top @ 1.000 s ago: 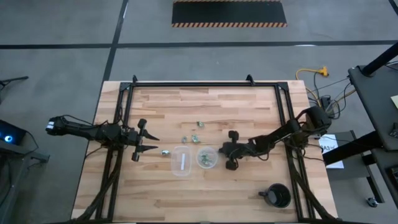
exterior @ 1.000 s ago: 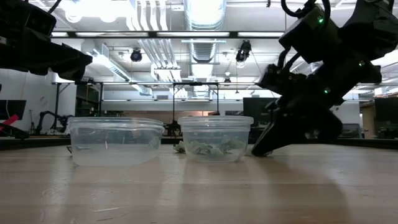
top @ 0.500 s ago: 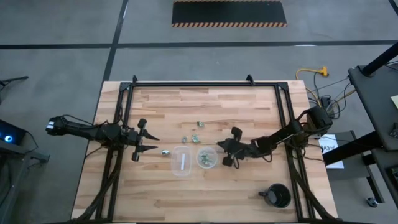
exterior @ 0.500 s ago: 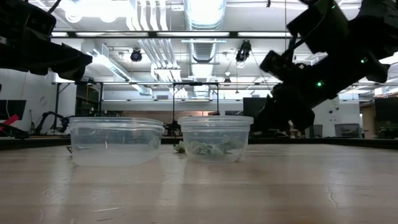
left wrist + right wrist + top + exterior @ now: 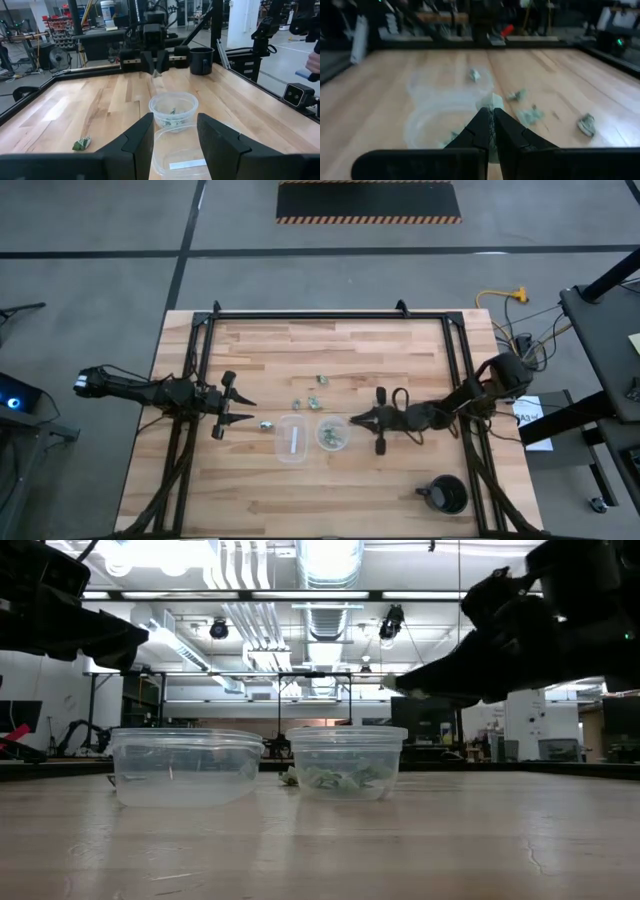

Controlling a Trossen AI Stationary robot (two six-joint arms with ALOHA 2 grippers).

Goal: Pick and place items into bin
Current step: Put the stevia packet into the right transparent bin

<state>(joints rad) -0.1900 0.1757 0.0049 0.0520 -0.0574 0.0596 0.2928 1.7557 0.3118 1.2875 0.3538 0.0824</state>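
We see the right gripper (image 5: 353,420) just beside the cup holding green pieces (image 5: 333,432) | left gripper (image 5: 243,410) well apart at the table's (image 5: 400,360) left edge | loose items (image 5: 314,402) above the cups — black mug (image 5: 446,495) near the lower right corner
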